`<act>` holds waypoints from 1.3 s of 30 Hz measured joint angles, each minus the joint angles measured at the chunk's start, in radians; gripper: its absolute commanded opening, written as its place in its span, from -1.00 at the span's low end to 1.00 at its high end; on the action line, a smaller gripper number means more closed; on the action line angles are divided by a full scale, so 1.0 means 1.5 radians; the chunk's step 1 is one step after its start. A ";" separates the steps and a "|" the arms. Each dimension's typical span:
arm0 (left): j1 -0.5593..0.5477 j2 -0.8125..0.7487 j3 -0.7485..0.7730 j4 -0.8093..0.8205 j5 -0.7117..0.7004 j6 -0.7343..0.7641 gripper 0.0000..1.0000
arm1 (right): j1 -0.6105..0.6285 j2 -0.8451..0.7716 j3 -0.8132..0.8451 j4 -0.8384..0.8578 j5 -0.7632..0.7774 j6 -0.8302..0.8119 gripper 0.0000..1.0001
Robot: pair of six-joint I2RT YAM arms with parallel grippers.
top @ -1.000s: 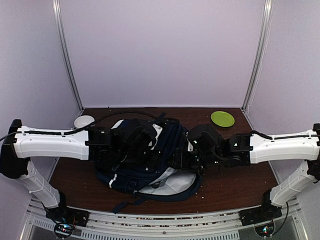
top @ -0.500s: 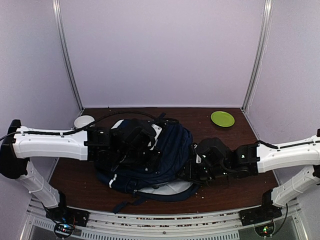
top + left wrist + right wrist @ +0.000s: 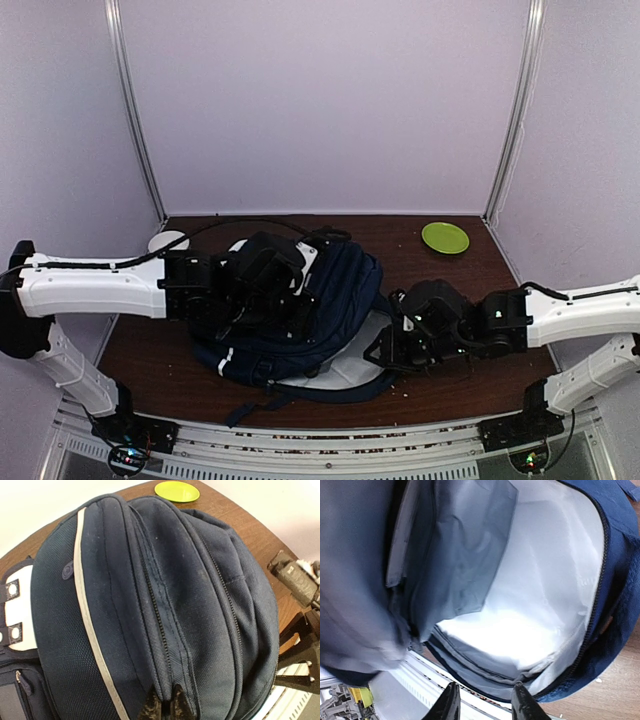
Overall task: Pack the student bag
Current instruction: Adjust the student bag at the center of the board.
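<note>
The student bag (image 3: 335,290) is a navy backpack with white trim, lying in the middle of the table. My left gripper (image 3: 296,306) is shut on the fabric ridge beside a zipper on the bag's upper panel (image 3: 150,595), with the fingertips (image 3: 150,710) pinching the fold and holding it up. My right gripper (image 3: 380,352) is open and empty at the bag's right side. In the right wrist view the gripper (image 3: 485,707) faces the open mouth and the light grey lining (image 3: 540,580). Nothing shows inside the bag.
A lime-green plate (image 3: 445,237) lies at the back right and also shows in the left wrist view (image 3: 176,490). A white bowl (image 3: 163,240) sits at the back left, partly behind my left arm. Dark straps (image 3: 255,405) trail toward the table's front edge.
My right gripper has drawn back from over the bag toward the near right and come lower. The upper panel, held by my left gripper, has shifted slightly, and the mouth faces right.
</note>
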 measured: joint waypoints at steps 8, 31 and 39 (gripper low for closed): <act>0.003 -0.035 0.000 -0.024 -0.013 0.000 -1.00 | 0.007 -0.053 -0.031 0.015 0.017 -0.031 0.11; 0.003 -0.017 0.003 -0.018 -0.006 0.000 -1.00 | 0.018 0.027 0.070 0.105 0.034 -0.069 -0.26; 0.003 -0.021 0.003 -0.020 -0.006 0.000 -1.00 | 0.014 0.043 0.070 0.133 0.032 -0.089 -0.77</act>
